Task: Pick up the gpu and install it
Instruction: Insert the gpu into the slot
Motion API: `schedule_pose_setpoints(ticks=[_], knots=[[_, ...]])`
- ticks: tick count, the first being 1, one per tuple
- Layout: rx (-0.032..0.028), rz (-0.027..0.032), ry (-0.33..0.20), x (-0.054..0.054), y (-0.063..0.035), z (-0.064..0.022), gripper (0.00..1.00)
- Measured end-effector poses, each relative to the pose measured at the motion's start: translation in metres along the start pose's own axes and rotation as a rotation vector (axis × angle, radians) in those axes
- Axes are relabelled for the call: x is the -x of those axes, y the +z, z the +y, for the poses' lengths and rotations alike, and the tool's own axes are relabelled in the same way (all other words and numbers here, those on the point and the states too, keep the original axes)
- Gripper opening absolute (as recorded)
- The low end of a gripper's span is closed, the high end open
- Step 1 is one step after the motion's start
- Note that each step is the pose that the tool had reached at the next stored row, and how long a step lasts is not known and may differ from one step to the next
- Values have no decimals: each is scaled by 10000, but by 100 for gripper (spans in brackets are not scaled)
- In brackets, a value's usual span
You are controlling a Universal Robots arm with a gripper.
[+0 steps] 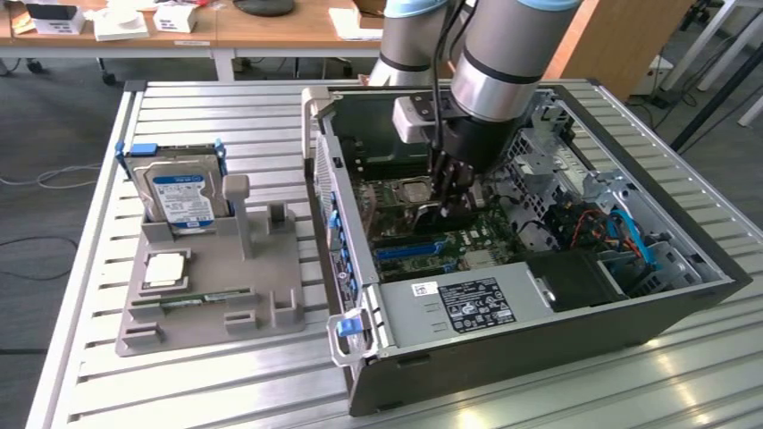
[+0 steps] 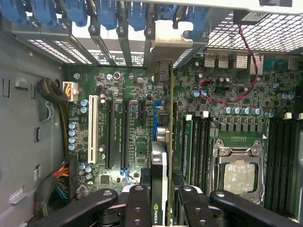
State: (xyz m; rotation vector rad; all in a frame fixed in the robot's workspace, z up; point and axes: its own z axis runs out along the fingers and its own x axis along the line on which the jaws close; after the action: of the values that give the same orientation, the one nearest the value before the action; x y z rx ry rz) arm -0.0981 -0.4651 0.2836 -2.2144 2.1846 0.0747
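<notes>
One slatted aluminium table (image 1: 214, 116) carries all the work items, standing on grey carpet (image 1: 48, 125) with a wooden desk (image 1: 274, 31) behind its far edge. An open black computer case (image 1: 667, 304) lies on its side along the table edge at the exterior view's right. A grey moulded holder tray (image 1: 203, 313) sits toward the opposite edge, bearing a silver blue-labelled hard drive (image 1: 181, 197) upright, a square silver processor chip (image 1: 164, 268) and a slim green memory stick (image 1: 191, 299). Inside the case, the black-fingered gripper (image 2: 161, 201) is pinching the gpu (image 2: 160, 161), a thin dark card held edge-on over the green motherboard (image 2: 137, 132), beside its blue slot (image 2: 155, 123). Seating cannot be determined.
</notes>
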Motion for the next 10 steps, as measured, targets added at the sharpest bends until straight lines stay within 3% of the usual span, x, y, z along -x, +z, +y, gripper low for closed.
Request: schedule_pose_setpoints(ticks=[10], knots=[[0, -2, 1, -2, 34, 10, 27]])
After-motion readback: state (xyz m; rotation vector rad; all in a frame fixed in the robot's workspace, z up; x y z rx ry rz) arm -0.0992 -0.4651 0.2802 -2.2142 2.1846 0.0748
